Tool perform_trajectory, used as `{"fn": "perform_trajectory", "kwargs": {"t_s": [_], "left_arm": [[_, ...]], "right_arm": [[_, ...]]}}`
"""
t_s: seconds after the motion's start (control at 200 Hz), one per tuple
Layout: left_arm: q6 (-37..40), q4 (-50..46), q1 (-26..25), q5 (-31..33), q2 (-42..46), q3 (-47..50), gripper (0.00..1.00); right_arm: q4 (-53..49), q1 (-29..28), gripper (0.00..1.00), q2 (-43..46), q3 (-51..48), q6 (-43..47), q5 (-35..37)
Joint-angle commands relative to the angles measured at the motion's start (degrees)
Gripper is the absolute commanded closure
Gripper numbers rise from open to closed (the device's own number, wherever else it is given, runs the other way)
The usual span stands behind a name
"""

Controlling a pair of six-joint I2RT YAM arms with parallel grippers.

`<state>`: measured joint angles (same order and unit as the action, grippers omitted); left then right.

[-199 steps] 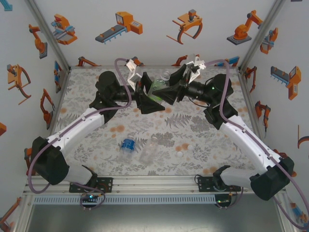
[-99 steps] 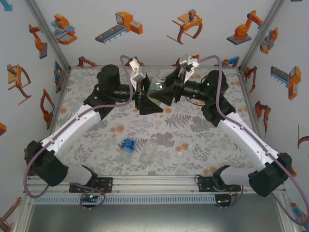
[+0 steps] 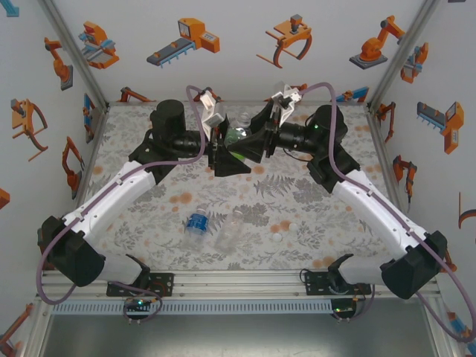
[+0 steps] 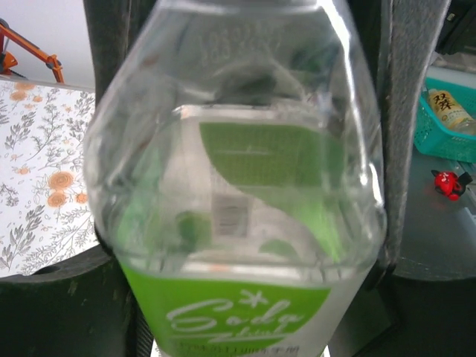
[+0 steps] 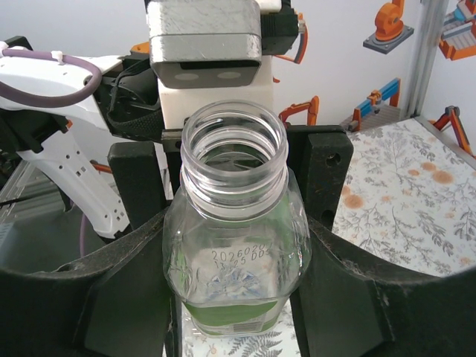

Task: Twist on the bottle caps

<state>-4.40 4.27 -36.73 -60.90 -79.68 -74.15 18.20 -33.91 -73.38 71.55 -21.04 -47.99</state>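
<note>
**Green-labelled bottle (image 3: 236, 137) held aloft between both grippers**
The left gripper (image 3: 223, 146) clamps its body and the right gripper (image 3: 251, 145) clasps its shoulders, with the open, capless neck facing the right wrist. Two white caps (image 3: 277, 238) lie on the table (image 3: 149, 216), well apart from the grippers and toward the arm bases.

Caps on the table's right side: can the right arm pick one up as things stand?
Probably not yet: the way to the caps looks free, but the right gripper has its jaws shut on the green bottle.
</note>
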Motion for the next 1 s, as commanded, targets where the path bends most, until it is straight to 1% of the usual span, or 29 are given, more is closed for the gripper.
{"fn": "perform_trajectory", "kwargs": {"t_s": [0.0, 0.23, 0.345, 0.396, 0.421, 0.471, 0.636, 0.741, 0.816, 0.931, 0.996], "left_arm": [[0.40, 1.00, -0.27, -1.89, -0.25, -2.01, 0.39], [1.89, -0.37, -0.14, -1.46, 0.26, -1.52, 0.53], [2.87, -1.08, 0.25, 0.44, 1.32, -0.85, 0.60], [3.36, -0.95, 0.57, 1.61, 1.99, -0.28, 0.62], [3.65, -1.02, 0.81, 2.51, 2.54, 0.10, 0.64], [4.14, -0.63, 1.19, 3.99, 3.43, 1.02, 0.68], [5.05, 0.10, 3.85, 7.63, 6.49, 3.52, 0.78], [5.29, -0.54, 6.60, 7.99, 7.93, 4.27, 0.86], [5.41, -1.79, 8.83, 8.08, 8.87, 4.58, 0.90], [6.23, -5.32, 12.35, 8.18, 9.82, 4.64, 0.92], [6.37, -7.99, 14.42, 7.08, 9.76, 3.97, 0.92]], "right_arm": [[0.26, -0.37, 0.61, 0.07, 2.36, 0.63, -0.53], [-1.09, -0.37, 0.60, 0.57, 2.37, 1.54, 0.57], [-3.77, -0.37, 0.45, 1.80, 2.37, 3.29, 3.10], [-5.00, -0.37, 0.34, 2.66, 2.20, 4.38, 4.63], [-5.56, -0.37, 0.30, 3.15, 2.06, 4.95, 5.48], [-6.29, -0.37, 0.27, 3.90, 1.91, 5.75, 6.63], [-7.67, -0.41, 0.26, 5.01, 1.50, 6.69, 7.95], [-8.34, -0.37, 0.26, 5.09, 1.26, 6.64, 8.02], [-9.19, -0.37, 0.26, 5.18, 1.09, 6.71, 8.26], [-11.28, -0.37, 0.27, 5.44, 0.53, 7.35, 9.17], [-13.92, -0.45, 0.28, 5.45, 0.35, 8.19, 10.58]]}}
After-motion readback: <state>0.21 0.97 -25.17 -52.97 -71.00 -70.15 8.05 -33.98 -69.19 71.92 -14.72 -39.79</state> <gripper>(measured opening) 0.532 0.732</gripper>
